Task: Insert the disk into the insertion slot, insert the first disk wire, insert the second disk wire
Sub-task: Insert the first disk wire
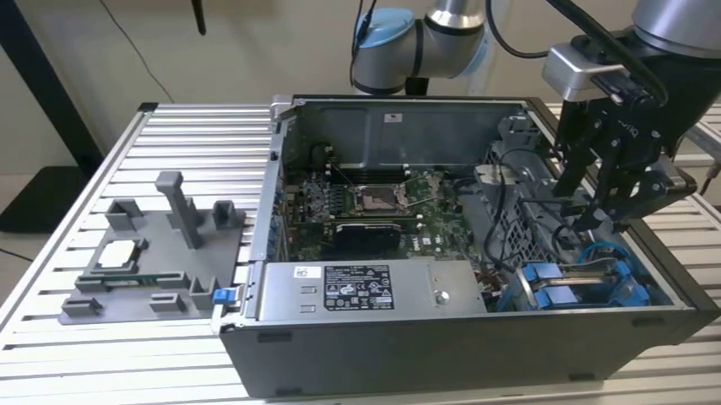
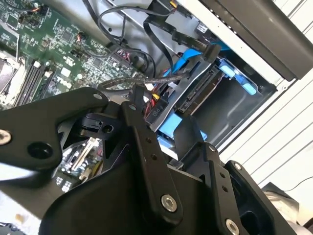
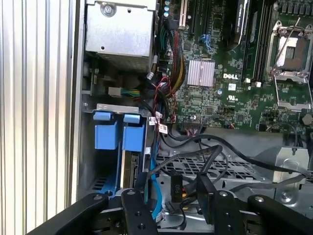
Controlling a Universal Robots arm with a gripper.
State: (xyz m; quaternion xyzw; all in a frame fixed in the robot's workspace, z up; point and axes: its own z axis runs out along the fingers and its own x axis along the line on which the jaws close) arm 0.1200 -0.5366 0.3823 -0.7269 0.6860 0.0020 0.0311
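Observation:
The disk (image 3: 131,172) sits in the insertion slot (image 3: 87,161) at the case's corner, its blue carrier tabs (image 3: 120,136) toward the power supply. In the second wrist view the disk's (image 2: 198,90) connector edge faces the cables. My gripper (image 3: 174,190) hangs just past that edge with its fingers (image 3: 141,192) open, and a black wire connector (image 3: 176,185) lies between them with a gap on each side. A blue cable (image 3: 152,196) runs beside it. In the exterior view the gripper (image 1: 605,221) is inside the case, above the blue carriers (image 1: 575,291).
The motherboard with its CPU socket (image 1: 377,198) fills the case's middle, and the grey power-supply box (image 1: 372,287) lies along the near wall. Loose black cables (image 3: 215,152) cross the perforated metal beside the gripper. A grey fixture (image 1: 158,261) with parts stands on the slatted table at the exterior view's left.

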